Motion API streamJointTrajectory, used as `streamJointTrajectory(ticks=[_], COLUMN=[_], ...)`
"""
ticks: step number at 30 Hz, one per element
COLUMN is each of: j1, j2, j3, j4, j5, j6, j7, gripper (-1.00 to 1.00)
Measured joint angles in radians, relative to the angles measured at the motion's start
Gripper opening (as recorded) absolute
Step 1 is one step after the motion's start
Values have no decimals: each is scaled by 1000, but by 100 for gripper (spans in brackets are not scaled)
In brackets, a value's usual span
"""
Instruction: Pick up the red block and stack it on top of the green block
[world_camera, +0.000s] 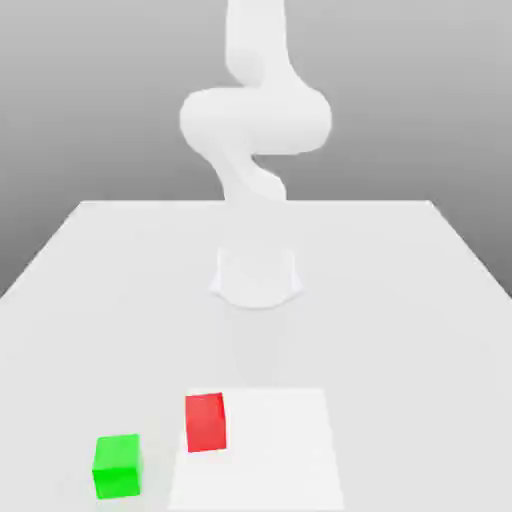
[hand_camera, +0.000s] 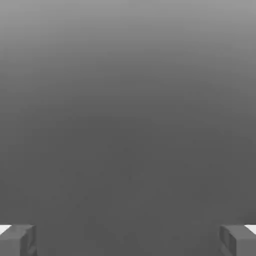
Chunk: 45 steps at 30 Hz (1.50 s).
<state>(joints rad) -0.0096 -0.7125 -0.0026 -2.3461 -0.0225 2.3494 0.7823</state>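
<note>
Fingers (hand_camera: 128, 240): spread wide apart, gripping nothing.
Red block (world_camera: 205, 422): lay on table (world_camera: 400, 300), not between fingers.
Green block (world_camera: 117, 466): near red block, apart.

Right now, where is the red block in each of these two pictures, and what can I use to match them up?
Exterior view: the red block sits near the table's front, at the edge of a paler square patch, to the exterior view's right of the green block.
Hand view: two grey fingertips set wide apart over plain grey.
Shared landmark: the arm, whose jaws end in those fingertips.
</note>
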Motion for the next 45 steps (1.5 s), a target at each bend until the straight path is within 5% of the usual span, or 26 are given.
streamJointTrajectory(ticks=[13,20,26,27,34,40,45], j1=[-37,-55,-85,-90,-92,-84,-133], j2=[482,735,952,974,973,781,782], j3=[-71,-97,-52,-46,-45,-67,-98], j4=[-249,-375,-360,-357,-357,-384,-291], j5=[-62,22,90,94,91,38,50], j6=[270,418,596,615,613,449,355], j7=[-141,-295,-355,-358,-355,-316,-211], gripper=[0,0,0,-100,-100,-100,-100])
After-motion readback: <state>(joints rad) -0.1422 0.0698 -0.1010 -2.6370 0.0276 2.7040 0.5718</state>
